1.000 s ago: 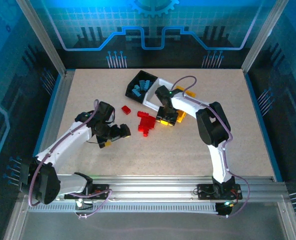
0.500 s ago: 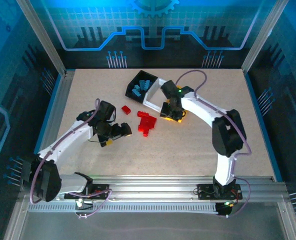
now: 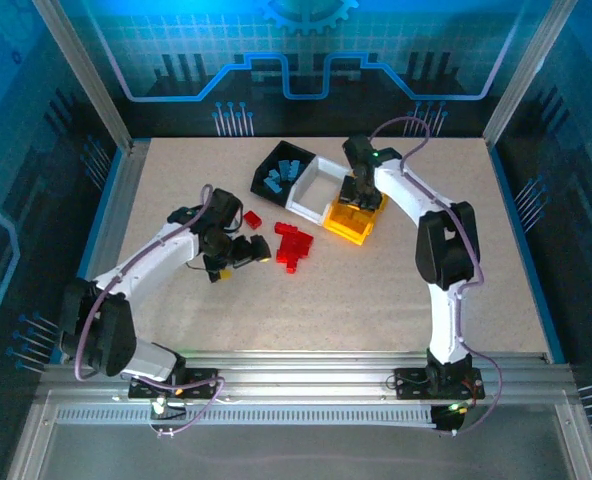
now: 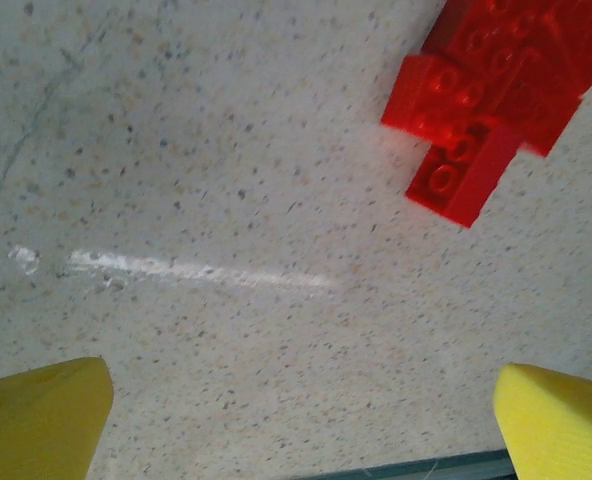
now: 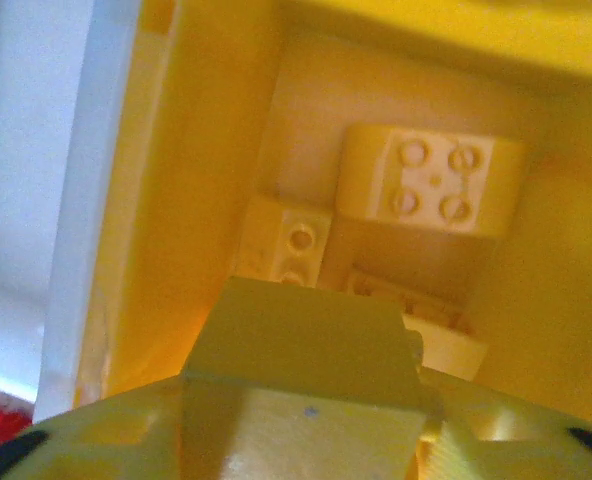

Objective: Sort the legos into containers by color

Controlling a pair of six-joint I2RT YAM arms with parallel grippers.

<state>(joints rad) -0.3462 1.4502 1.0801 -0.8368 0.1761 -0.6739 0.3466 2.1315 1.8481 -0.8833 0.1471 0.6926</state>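
The red legos (image 3: 294, 243) lie in a loose cluster on the table (image 3: 476, 290), just in front of the bins. One more red brick (image 3: 252, 218) sits a little apart to their left. In the left wrist view the cluster (image 4: 486, 100) fills the upper right corner, studs up, with several bricks touching one another.

The blue legos (image 3: 279, 177) are in the black bin (image 3: 263, 172), the leftmost of the joined row. Next comes the white bin (image 3: 304, 207), then the yellow bin (image 3: 346, 231) at the right end.

Inside the yellow bin (image 5: 206, 130) lie yellow legos. A four-stud brick (image 5: 431, 185) is against the far wall, a smaller one (image 5: 291, 245) is to its left, and another is partly hidden lower down.

The right gripper (image 3: 360, 196) hangs over the yellow bin. In its wrist view the gripper (image 5: 306, 400) is opening around a yellow brick (image 5: 306, 340), above the bin's inside. The white bin's wall (image 5: 56, 150) runs along the left edge of that view.

The left gripper (image 3: 248, 252) is low over the table just left of the red cluster. Its yellow fingertips (image 4: 36, 415) stand wide apart with only bare table between them, and the gripper (image 4: 301, 400) holds nothing. The red legos lie ahead of it and to its right, not touching it.
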